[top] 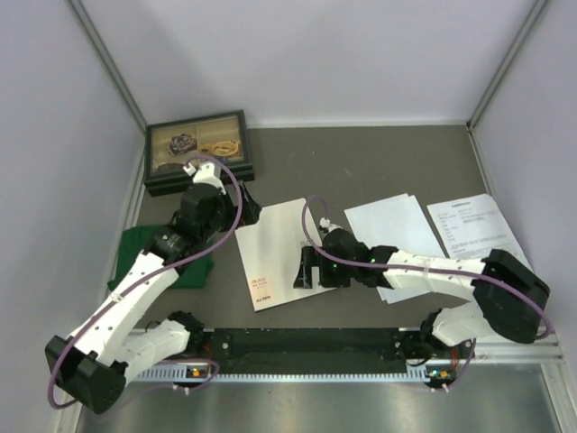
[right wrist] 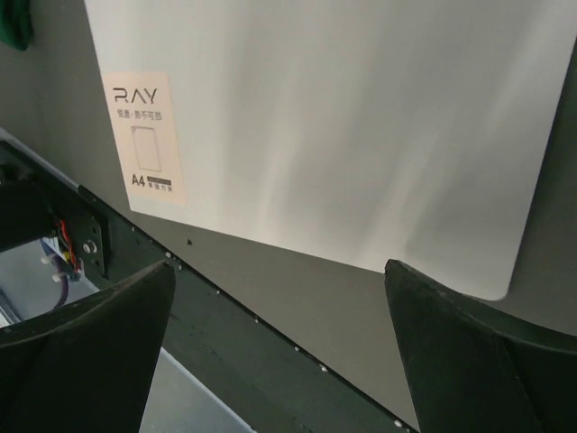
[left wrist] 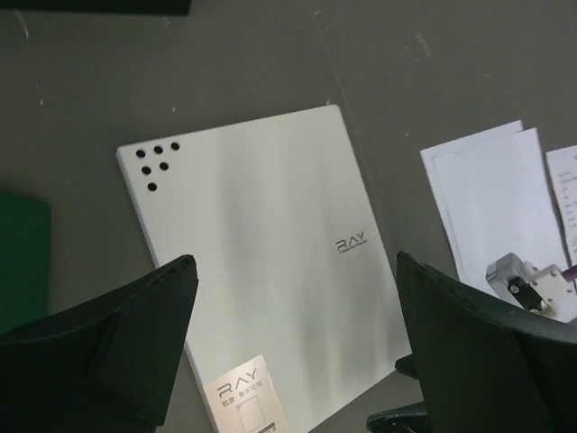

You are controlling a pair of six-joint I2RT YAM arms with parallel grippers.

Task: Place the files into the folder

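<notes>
Tabletop (top: 379,162) is being occupied at its middle by the folder (top: 270,253), lying closed with its white cover up. The files (top: 392,230) are being seen loose to its right, two sheets blank and one printed, apart from the folder. A black glass-lidded box (top: 198,149) and a green cloth (top: 144,248) are being seen at the left. Nothing is being grasped: the left gripper (left wrist: 293,262) and the right gripper (right wrist: 278,266) are being held with jaws spread wide by the folder's edges.
</notes>
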